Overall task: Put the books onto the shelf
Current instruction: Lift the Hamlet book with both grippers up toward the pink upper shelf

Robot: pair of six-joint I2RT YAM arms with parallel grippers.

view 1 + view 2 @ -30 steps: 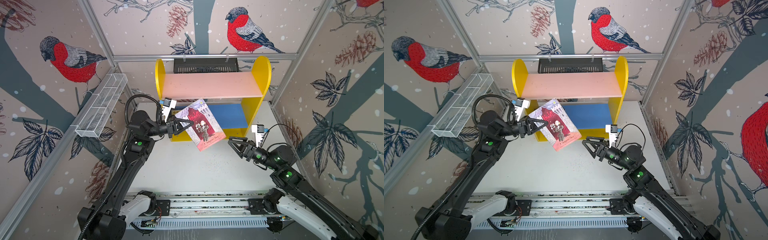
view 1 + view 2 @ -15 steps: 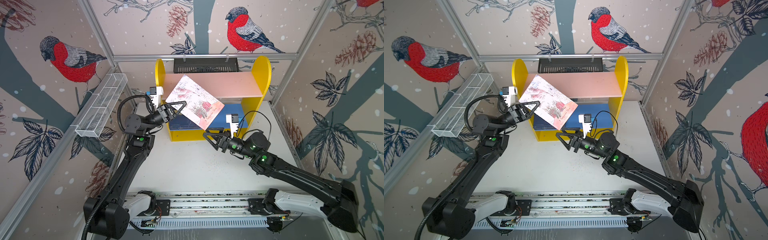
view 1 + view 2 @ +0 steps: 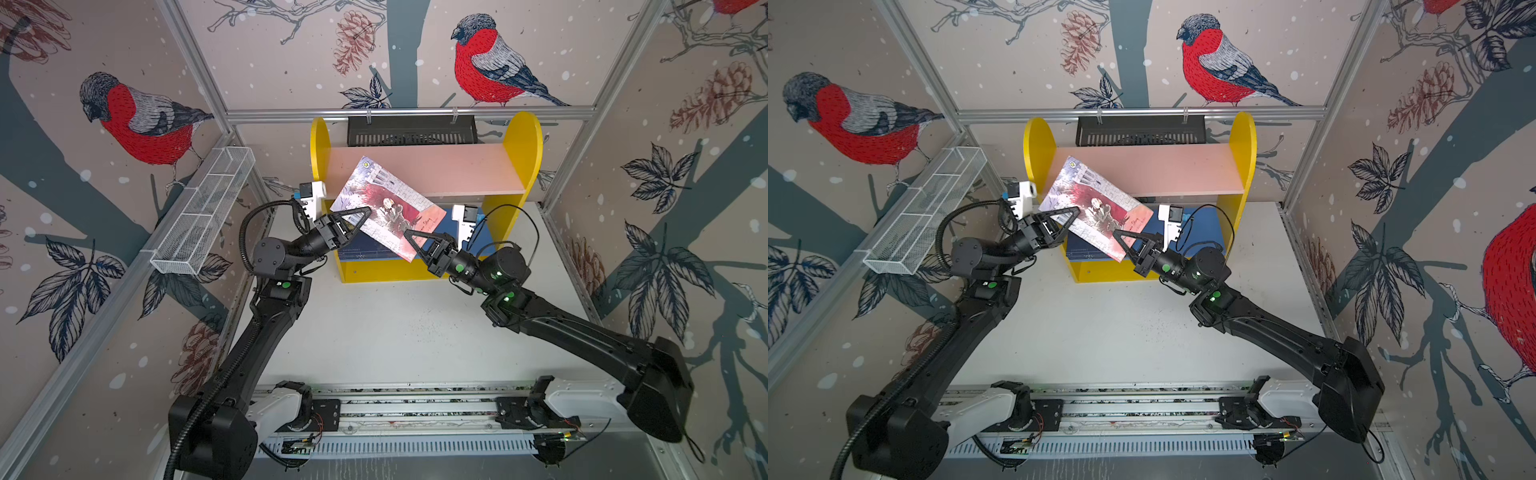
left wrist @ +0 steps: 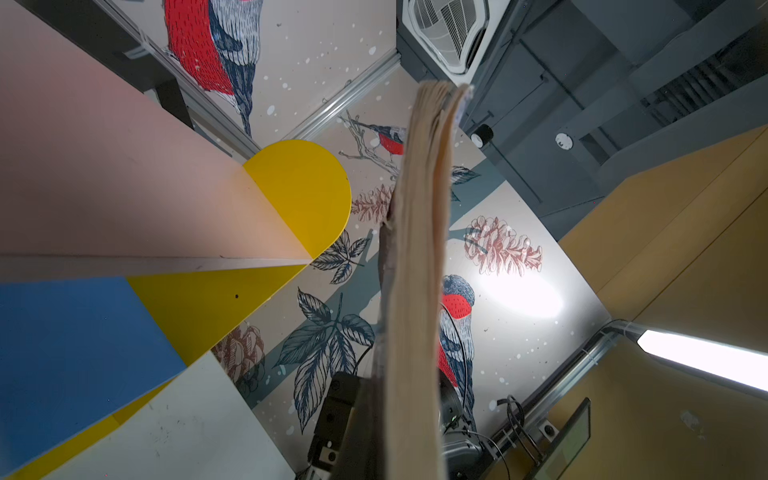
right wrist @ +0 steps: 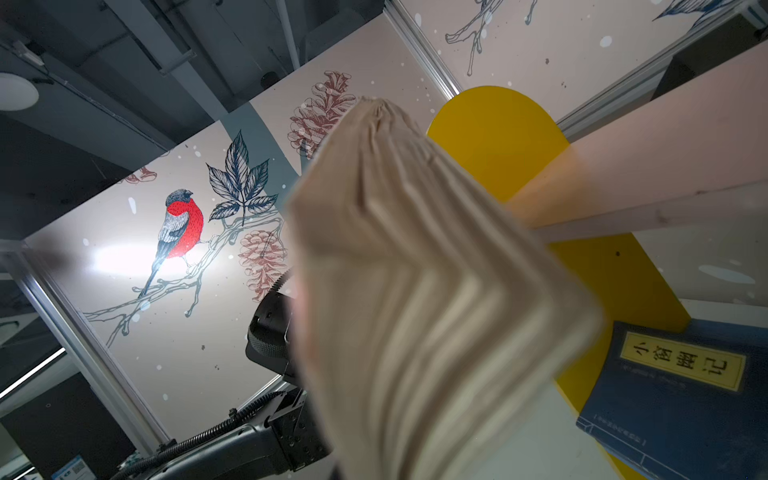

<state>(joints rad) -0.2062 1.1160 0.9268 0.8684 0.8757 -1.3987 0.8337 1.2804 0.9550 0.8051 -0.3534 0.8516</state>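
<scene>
Right gripper (image 3: 409, 237) apparently pinches red book (image 3: 384, 197).

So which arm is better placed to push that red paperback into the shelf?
Probably right: the right gripper is shut on the red-and-grey paperback's near corner, facing the shelf, so it could push inward. The left gripper clamps its side edge, close to the yellow panel.

Count stands at 1 red-grey book (image 3: 386, 208), 1 navy book (image 5: 665, 415) visible (more underneath unclear), 1 shelf (image 3: 515, 141), 1 mesh tray (image 3: 199, 220), 1 black basket (image 3: 411, 131).
</scene>
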